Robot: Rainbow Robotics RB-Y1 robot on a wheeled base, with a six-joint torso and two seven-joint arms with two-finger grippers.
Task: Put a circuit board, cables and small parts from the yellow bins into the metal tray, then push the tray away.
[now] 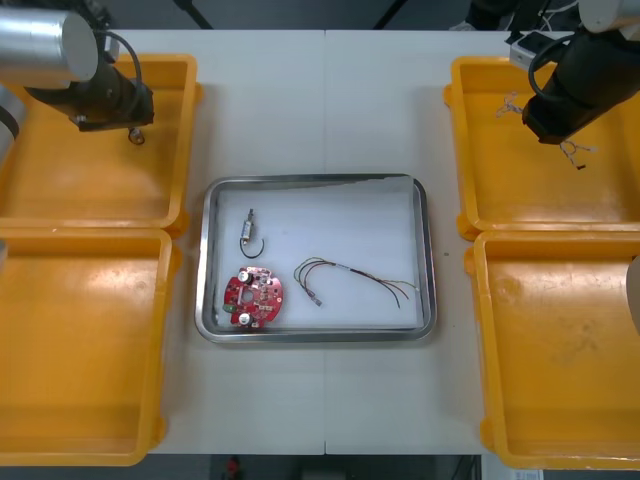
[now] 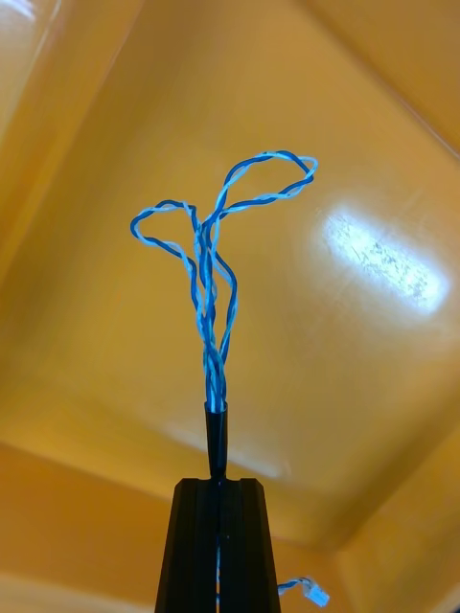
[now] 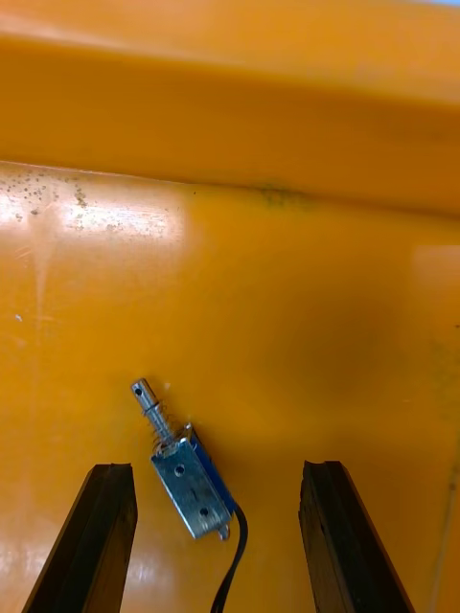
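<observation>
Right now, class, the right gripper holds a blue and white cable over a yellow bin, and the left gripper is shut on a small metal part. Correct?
No. The left gripper is open: the left wrist view shows its fingers apart, the small metal part lying in the yellow bin between them. The right gripper does hold the blue and white cable.

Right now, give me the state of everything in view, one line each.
Left gripper: open, straddling a small metal part in a yellow bin.
Small metal part: loose on the bin floor, ungrasped.
Right gripper: shut on the blue and white cable.
Blue and white cable: held, loops free.
Metal tray: holds circuit board, thin cable, second metal part.
</observation>
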